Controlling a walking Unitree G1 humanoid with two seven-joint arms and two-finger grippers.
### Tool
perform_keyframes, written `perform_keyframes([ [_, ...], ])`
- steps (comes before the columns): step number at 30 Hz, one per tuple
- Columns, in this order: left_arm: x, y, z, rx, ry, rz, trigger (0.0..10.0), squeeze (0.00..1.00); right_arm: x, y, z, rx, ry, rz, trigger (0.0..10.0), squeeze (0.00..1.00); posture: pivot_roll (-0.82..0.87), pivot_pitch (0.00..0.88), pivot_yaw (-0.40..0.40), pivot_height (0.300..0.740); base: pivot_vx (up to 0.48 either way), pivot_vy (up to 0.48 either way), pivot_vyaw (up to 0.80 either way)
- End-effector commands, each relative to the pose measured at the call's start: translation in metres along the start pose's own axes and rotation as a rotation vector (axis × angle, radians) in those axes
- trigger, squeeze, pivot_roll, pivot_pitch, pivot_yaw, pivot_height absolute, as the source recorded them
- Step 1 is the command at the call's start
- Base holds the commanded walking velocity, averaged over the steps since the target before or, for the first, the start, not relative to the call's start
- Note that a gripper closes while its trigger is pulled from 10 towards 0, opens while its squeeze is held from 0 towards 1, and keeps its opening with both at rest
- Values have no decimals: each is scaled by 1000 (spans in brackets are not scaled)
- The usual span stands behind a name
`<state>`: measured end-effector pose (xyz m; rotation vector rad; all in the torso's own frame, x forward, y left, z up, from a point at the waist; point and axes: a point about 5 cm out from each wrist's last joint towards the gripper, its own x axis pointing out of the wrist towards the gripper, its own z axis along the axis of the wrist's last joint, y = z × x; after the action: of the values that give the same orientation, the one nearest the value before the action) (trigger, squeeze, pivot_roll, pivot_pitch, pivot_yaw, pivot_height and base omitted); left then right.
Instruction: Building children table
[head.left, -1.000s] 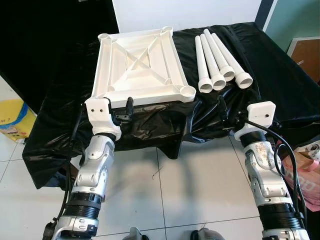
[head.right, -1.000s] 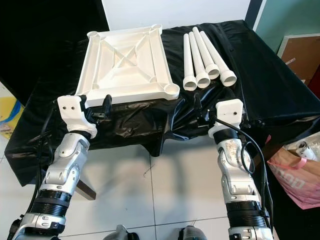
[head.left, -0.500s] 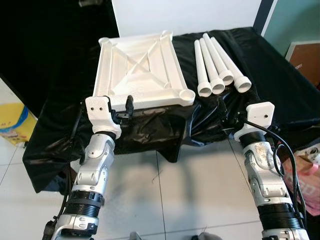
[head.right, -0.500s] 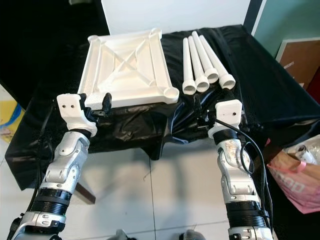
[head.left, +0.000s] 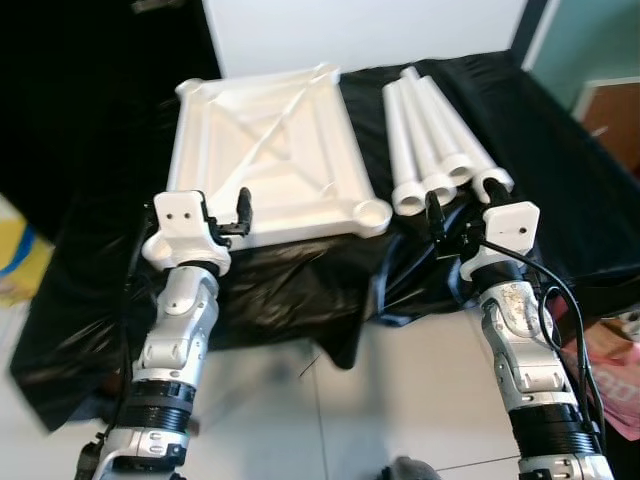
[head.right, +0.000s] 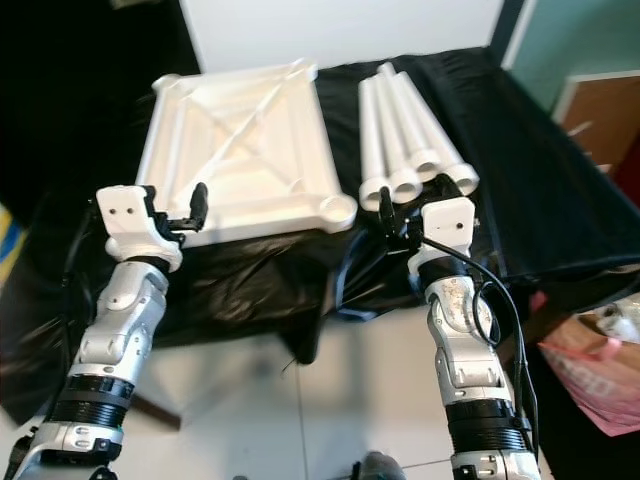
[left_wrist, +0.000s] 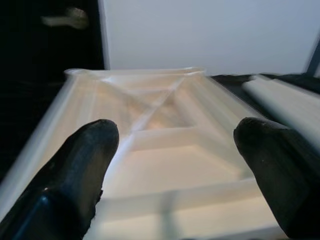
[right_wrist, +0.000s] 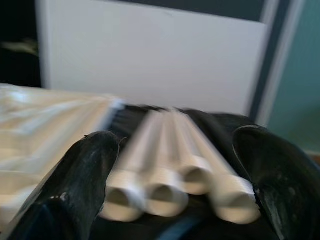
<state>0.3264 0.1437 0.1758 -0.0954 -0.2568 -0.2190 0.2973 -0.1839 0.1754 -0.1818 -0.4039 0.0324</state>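
A white square table top (head.left: 270, 150) lies underside up on the black-draped table (head.left: 560, 180), its ribs and corner sockets facing up. To its right, several white tube legs (head.left: 432, 135) lie side by side with their flared ends toward me. My left gripper (head.left: 228, 208) is open at the top's near edge, and in the left wrist view its fingers (left_wrist: 87, 150) frame the ribbed underside (left_wrist: 170, 150). My right gripper (head.left: 448, 215) is open just short of the leg ends (right_wrist: 170, 192) and holds nothing.
The black cloth (head.left: 300, 280) hangs over the table's front edge, ending above the tiled floor (head.left: 400, 380). A pink bag (head.right: 600, 370) sits on the floor at my right and a yellow object (head.left: 15, 265) at my left. Behind the table stands a white wall panel (head.left: 360, 30).
The view has closed in on the table. Both grippers, held in front of the edge before, now reach it: the left at the table top, the right at the leg ends.
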Motion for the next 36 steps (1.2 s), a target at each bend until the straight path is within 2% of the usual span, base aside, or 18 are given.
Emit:
perform_keyframes([
  [1,-2,4,-1,17,7,-58,10000,0,3,6,4,11,-23,17,10000,0,-136,53,38,740,285,0,0],
  [16,-2,4,2,7,-4,-65,10000,0,3,8,4,22,-13,23,10000,0,-137,54,36,740,225,0,0],
  [19,-2,-1,4,-14,-23,-92,10000,0,3,9,2,30,7,18,10000,0,-139,57,35,740,0,0,0],
  [22,0,-10,6,-55,0,-149,10000,0,6,11,-1,44,63,11,10000,0,-147,62,33,740,0,0,0],
  [26,1,-15,9,-15,1,-200,10000,0,6,15,-2,36,82,26,10000,0,-152,68,30,740,0,0,0],
  [30,1,-12,7,13,13,-188,10000,0,5,19,2,5,52,56,10000,0,-159,74,37,740,0,0,0],
  [36,2,-8,3,-21,47,-179,10000,0,3,22,5,40,33,44,10000,0,-167,87,60,740,0,0,0],
])
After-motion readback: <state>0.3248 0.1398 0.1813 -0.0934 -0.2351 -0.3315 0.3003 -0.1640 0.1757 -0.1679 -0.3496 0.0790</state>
